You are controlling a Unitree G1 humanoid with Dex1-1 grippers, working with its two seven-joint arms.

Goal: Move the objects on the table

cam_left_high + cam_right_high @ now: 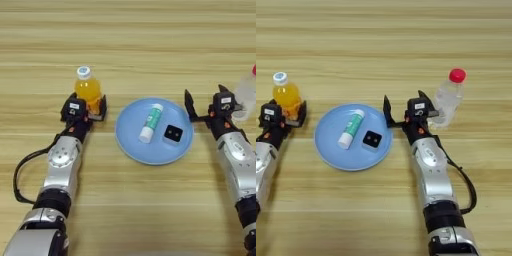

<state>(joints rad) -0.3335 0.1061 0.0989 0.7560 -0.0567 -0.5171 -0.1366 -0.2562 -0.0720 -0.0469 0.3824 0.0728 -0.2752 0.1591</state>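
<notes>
A small orange-drink bottle (pixel 88 89) with a pale cap stands upright on the wooden table (pixel 130 35), left of a blue plate (pixel 131 145). My left gripper (pixel 91 109) is opening around the bottle's lower part, and one black finger (pixel 103 107) shows on the bottle's right side. On the plate lie a teal-and-white tube (pixel 152 122) and a tiny black block (pixel 173 133) with two light dots. My right gripper (pixel 405 107) stands open just right of the plate, with nothing between its fingers.
A clear bottle (pixel 448 102) with a red cap (pixel 457 75) stands upright just right of the right gripper, close to its outer finger. Both forearms reach in from the near edge. Bare tabletop stretches across the far half.
</notes>
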